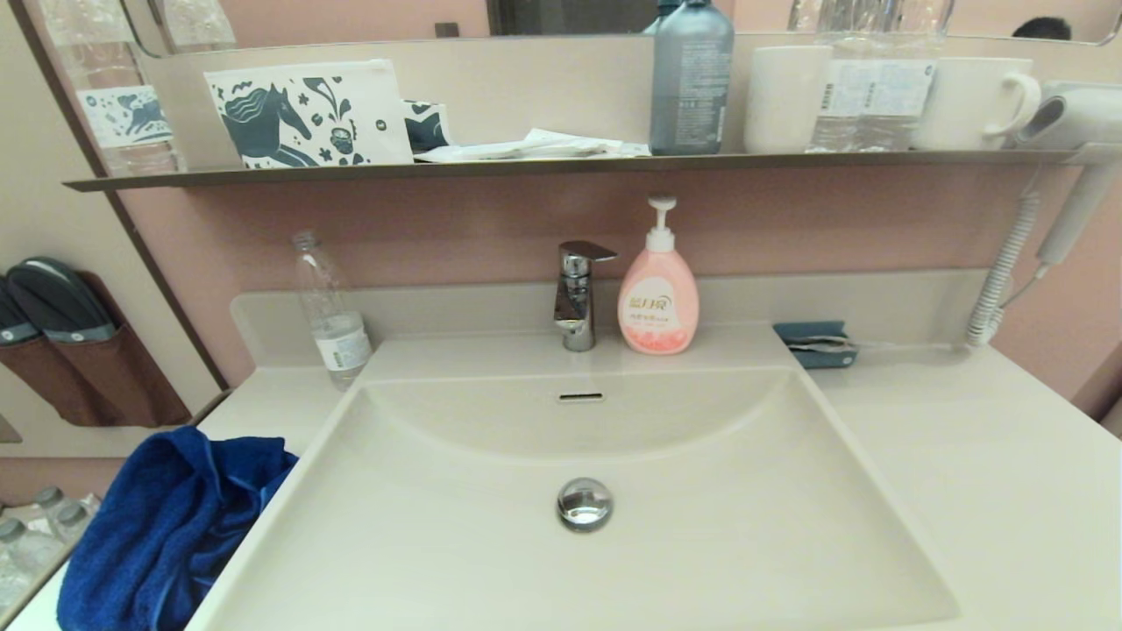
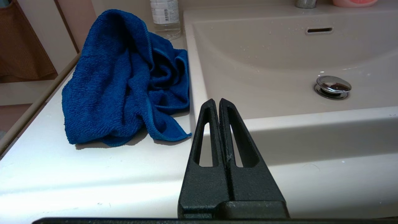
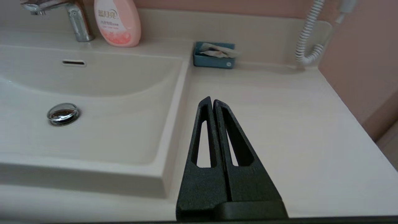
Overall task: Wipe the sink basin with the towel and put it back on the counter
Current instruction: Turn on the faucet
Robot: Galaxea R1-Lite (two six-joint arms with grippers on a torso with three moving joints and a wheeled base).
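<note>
Towel (image 1: 166, 526) position: lower left of the head frame, crumpled in a heap on the tabletop (image 1: 982, 473), just beside the left rim of the sink basin (image 1: 719, 543). In the left wrist view the towel (image 2: 121, 81) fills the upper left of the frame, with one corner lying against the basin rim.

Left pincer (image 2: 216, 102): fingers pressed together, holding nothing, low in the centre of its frame, over the front edge of the tabletop near the basin's left front corner and apart from the towel.

Right pincer (image 3: 209, 101): fingers pressed together, holding nothing, low in the centre of its frame, over the bare tabletop to the right of the basin. Neither arm appears in the head view.

Basin condition: small water droplets are visible on the back slope near the overflow slot (image 2: 319, 30) in the upper right of the left wrist frame. The drain plug (image 1: 584, 503) sits at centre.

Progress assessment: either no step has begun, or the cycle is complete with the towel returned; the frames alone do not settle which. The remaining droplets suggest the wipe is still outstanding. If so, every step remains: grasp the towel, wipe the basin, return the towel to the tabletop.

Other items: faucet (image 1: 576, 294), pink soap bottle (image 1: 658, 294), clear water bottle (image 1: 331, 311), teal holder (image 1: 815, 343).
</note>
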